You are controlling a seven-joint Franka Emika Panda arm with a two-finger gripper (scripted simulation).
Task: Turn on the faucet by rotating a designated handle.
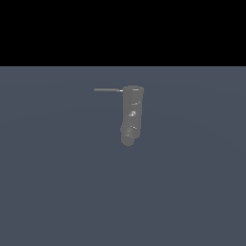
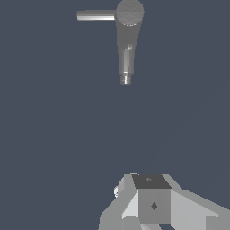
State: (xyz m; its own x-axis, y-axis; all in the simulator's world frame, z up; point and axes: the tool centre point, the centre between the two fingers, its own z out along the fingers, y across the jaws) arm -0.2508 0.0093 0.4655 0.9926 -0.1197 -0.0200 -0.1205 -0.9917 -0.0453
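The faucet (image 1: 131, 115) is a dull-grey upright column with a bent rounded spout end and small white glints, standing on the blue-grey floor. The handle (image 1: 107, 90) is a thin grey rod sticking out from its top toward the exterior view's left. The wrist view shows the faucet (image 2: 128, 36) from above with the handle (image 2: 95, 15) beside its round cap. My gripper (image 2: 140, 183) shows only as grey-white blocks at the edge of the wrist view, well apart from the faucet and touching nothing. Whether the jaws stand open or shut I cannot tell. The arm does not show in the exterior view.
A flat blue-grey floor (image 1: 57, 192) surrounds the faucet. A black band fills the top of the exterior view above the floor's far edge.
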